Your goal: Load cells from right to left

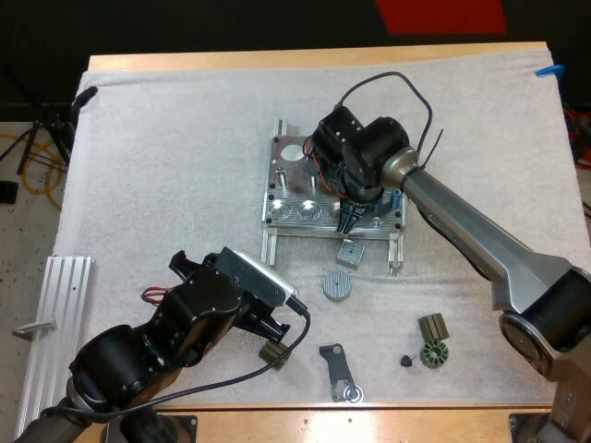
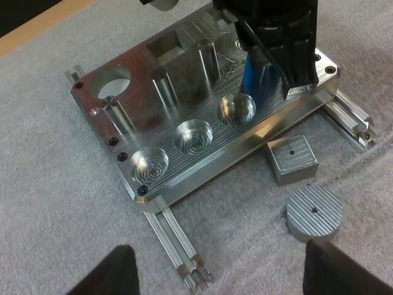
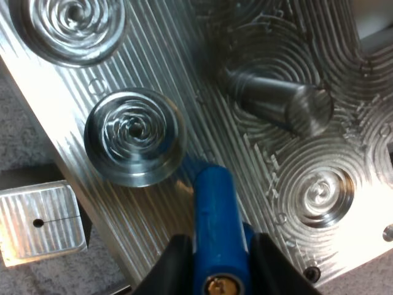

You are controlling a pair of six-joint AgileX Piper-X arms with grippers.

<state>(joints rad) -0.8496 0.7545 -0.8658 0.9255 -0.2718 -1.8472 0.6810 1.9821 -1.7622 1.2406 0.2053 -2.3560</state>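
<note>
Blue cylinder [image 3: 212,209], clamped by right tool [image 3: 216,249], stands over metal fixture [image 2: 184,166].

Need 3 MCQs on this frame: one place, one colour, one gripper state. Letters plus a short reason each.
1. Where is the square metal block?
A. on the mat, by the near side of the fixture
B. in a fixture pocket
C. off the mat, on bare wood

2. What colour is the cylinder in the right gripper?
A. red
B. blue
C. green

3. What state is the left gripper in?
A. open
B. shut on a disc
C. shut on nothing

Answers:
1 A: the block lies on the mat beside the fixture's near edge.
2 B: the cylinder between the fingers is blue.
3 A: its fingers stand apart, clear of anything.
</note>
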